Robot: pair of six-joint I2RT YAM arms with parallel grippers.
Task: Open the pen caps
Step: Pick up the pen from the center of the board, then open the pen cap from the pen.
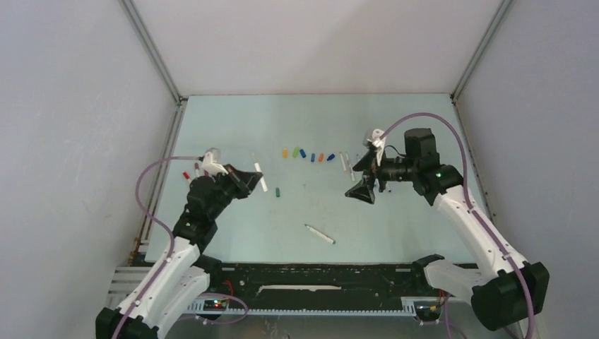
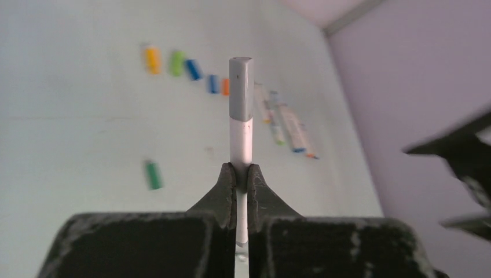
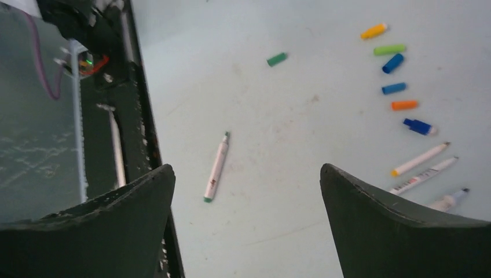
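Observation:
My left gripper point(image 1: 251, 181) is shut on a white pen barrel point(image 2: 241, 142) and holds it above the table. The pen's grey cap point(image 2: 241, 88) is on its far end, pointing towards the back of the table. In the left wrist view the left gripper point(image 2: 241, 174) pinches the barrel below the cap. The right gripper point(image 3: 246, 171) is open and empty. Loose pen caps lie in a row at mid-table: yellow point(image 1: 285, 152), green point(image 1: 295, 152), blue point(image 1: 302, 152), orange point(image 1: 321, 157). A lone green cap point(image 1: 277, 191) lies nearer.
A white pen with a green tip point(image 1: 319, 234) lies near the front. Uncapped white pens point(image 1: 346, 163) lie right of the cap row, and they also show in the right wrist view point(image 3: 419, 159). Red-tipped pens point(image 1: 188, 174) lie behind the left arm. Enclosure walls stand on three sides.

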